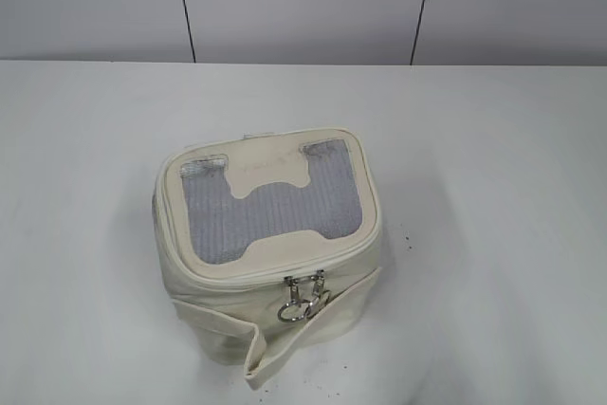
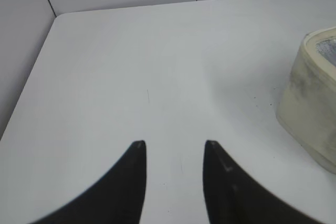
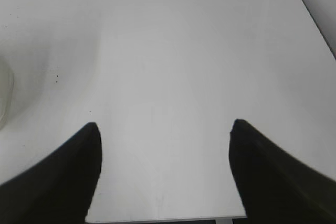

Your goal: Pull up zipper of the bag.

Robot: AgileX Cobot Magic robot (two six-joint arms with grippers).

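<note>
Two silver sliders of the zipper (image 1: pixel 302 293) meet at the near edge of the bag (image 1: pixel 270 244), a soft cream box with a mesh top, mid-tabletop (image 1: pixel 493 187); neither arm shows here. My left gripper (image 2: pixel 173 148) is empty, jaws moderately apart, with the bag at its right (scuffed leatherette). My right gripper (image 3: pixel 164 125) gapes wide, empty, bag barely visible at its left.

The bag (image 1: pixel 270 253) stands on the surface (image 1: pixel 493 187), near its front edge and about midway across. The zipper (image 1: pixel 302 296) sliders sit side by side at the bag's near face, just under the top panel. A wall (image 1: pixel 303 2) rises behind the surface. In the left wrist view the bag lies to the right of the left hand (image 2: pixel 173 145), well apart.
</note>
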